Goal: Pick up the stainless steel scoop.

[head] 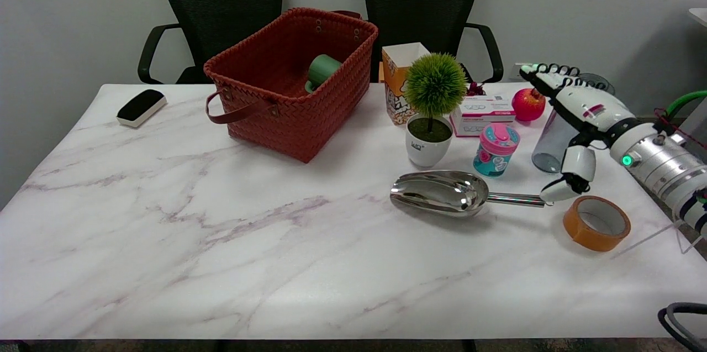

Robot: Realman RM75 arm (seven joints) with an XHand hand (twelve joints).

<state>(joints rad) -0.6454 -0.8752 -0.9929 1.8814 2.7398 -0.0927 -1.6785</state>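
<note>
Right hand (571, 120) open, fingers spread, thumb perhaps touching the stainless steel scoop (442, 193) handle's end.

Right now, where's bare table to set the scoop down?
Free: the wide marble in front of the red basket and left of the scoop. Crowded: behind the scoop, around the potted plant, pink-lidded cup and tape roll.

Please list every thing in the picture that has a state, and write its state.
stainless steel scoop: lying on the table, not lifted
right hand: open, thumb tip at the scoop's handle end
woven basket: upright, holding a green cup on its side
tape roll: lying flat
pink-lidded cup: upright, closed
potted plant: upright
</note>
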